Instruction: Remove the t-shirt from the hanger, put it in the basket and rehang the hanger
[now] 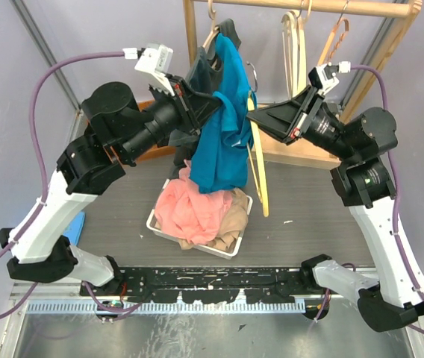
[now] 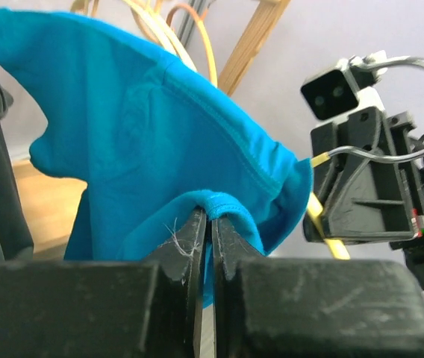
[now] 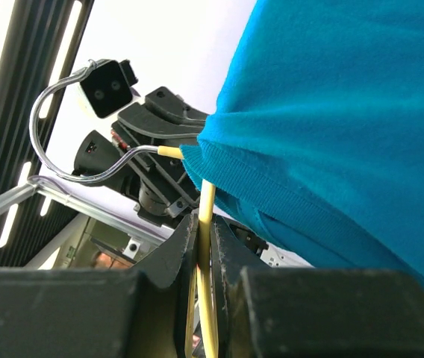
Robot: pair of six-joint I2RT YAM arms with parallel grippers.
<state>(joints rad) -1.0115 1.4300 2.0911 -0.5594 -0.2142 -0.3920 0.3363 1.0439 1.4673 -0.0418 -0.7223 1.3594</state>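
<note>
Above the dark worktop (image 1: 122,201), in front of the wooden rack (image 1: 191,45) at its far side, the teal t-shirt (image 1: 223,142) is held in the air between the two arms. It hangs directly over the white basket (image 1: 153,221) of pink and beige clothes, presumably so that it can be dropped there once freed. The shirt's ribbed edge is draped over the top of the yellow hanger (image 3: 207,198), just where the bare metal hook meets the frame. How much of the frame is inside the cloth cannot be told. The hanger's bar is clamped between the pressed-together fingers of the right claw (image 3: 206,224), which is judged to act as an anchor so that the frame cannot follow the cloth. A folded edge of the shirt is pinched in the nearly closed left claw (image 2: 212,220), set opposite so that the fabric can be drawn sideways off the hanger.
</note>
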